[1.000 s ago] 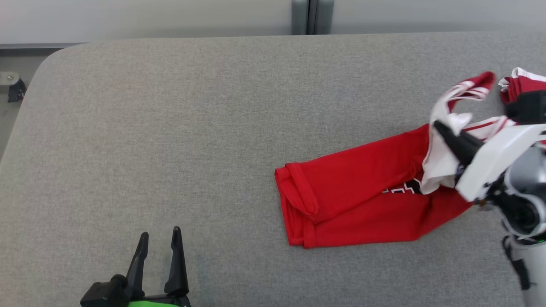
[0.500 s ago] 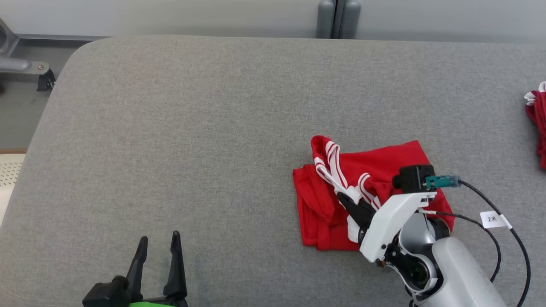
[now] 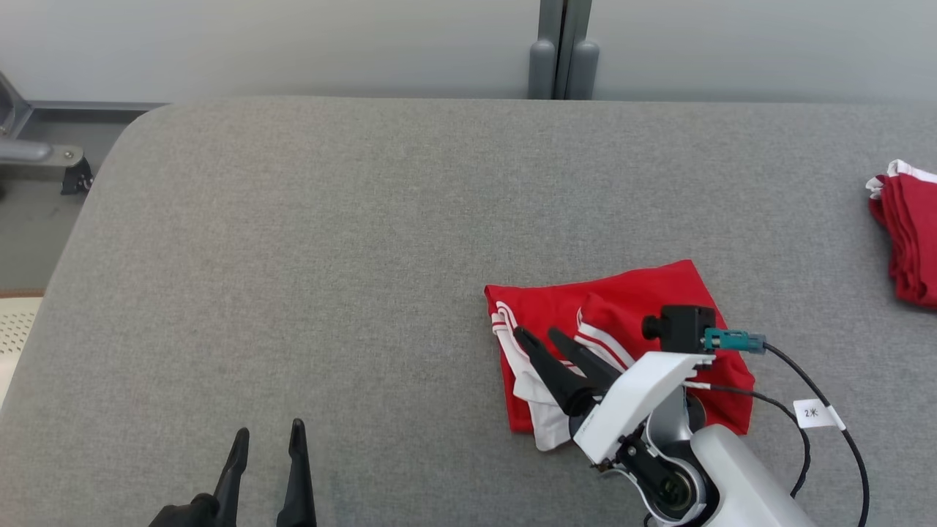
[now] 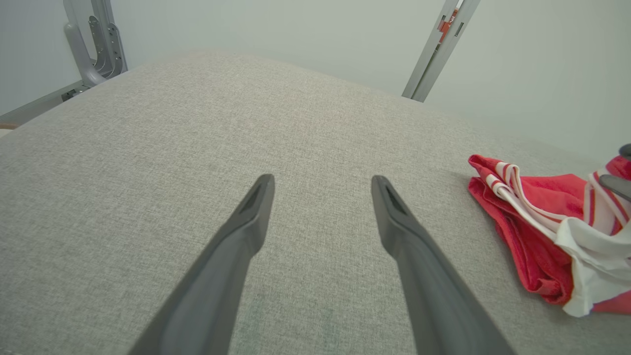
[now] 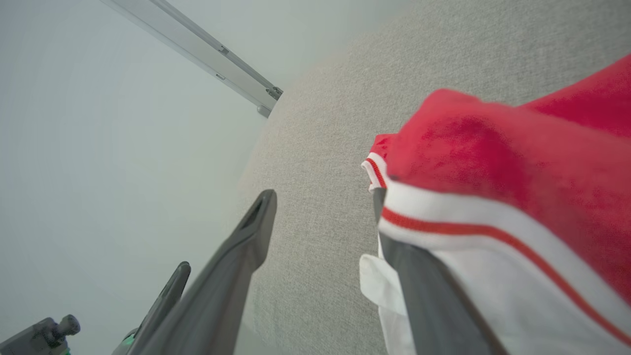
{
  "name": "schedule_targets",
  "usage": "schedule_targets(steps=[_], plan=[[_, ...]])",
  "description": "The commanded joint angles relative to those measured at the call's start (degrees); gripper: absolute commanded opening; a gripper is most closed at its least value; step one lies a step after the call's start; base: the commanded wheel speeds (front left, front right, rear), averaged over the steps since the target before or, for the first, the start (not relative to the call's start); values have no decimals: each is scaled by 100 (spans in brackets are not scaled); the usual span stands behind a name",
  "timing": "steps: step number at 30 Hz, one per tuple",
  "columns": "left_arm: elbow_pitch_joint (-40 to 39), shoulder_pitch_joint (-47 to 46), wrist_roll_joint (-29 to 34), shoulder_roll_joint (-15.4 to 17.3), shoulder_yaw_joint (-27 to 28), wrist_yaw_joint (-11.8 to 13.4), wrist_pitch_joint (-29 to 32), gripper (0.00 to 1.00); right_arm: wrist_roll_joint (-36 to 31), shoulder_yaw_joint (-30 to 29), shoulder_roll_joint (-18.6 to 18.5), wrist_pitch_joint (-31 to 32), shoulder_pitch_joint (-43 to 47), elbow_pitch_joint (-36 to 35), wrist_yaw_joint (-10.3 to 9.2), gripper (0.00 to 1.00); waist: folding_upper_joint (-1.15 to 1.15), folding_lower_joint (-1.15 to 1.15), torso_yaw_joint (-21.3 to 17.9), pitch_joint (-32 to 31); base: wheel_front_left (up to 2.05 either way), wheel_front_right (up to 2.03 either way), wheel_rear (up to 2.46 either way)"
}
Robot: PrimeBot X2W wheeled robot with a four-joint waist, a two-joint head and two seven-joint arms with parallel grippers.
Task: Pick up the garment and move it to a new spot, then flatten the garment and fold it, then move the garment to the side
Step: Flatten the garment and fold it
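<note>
The garment (image 3: 644,300), red with white striped trim, lies folded in a rough square on the grey table (image 3: 329,256), right of centre. My right gripper (image 3: 539,337) hovers over its left edge, open, both fingers spread above the white trim. In the right wrist view the garment (image 5: 517,162) drapes over the outer side of the right gripper's (image 5: 323,197) right-hand finger, with nothing between the fingers. My left gripper (image 3: 269,432) stands open at the lower left, well clear of the cloth. The left wrist view shows the left gripper (image 4: 323,182) over bare table and the garment (image 4: 532,222) off to the right.
A stack of other red and white clothes (image 3: 908,241) lies at the table's right edge. A metal post (image 3: 560,51) stands behind the table's far edge. The table's rounded left corner drops to the floor, near a metal frame (image 3: 44,154).
My right gripper has opened and let go of the garment's striped end, which now lies folded over the red body. The head camera has also shifted.
</note>
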Motion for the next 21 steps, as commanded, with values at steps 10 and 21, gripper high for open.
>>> schedule_targets(steps=[10, 21], plan=[[-72, 434, 40, 8, 94, 107, -14, 100, -59, -220, -372, -953, 751, -977, 1, 100, 0, 0, -260, -589, 0, 0, 0], [-131, 668, 9, 8, 113, 188, -15, 100, -1423, -1646, -1279, -2332, 1594, -459, 1, 100, 0, 0, -402, -822, 0, 0, 0]])
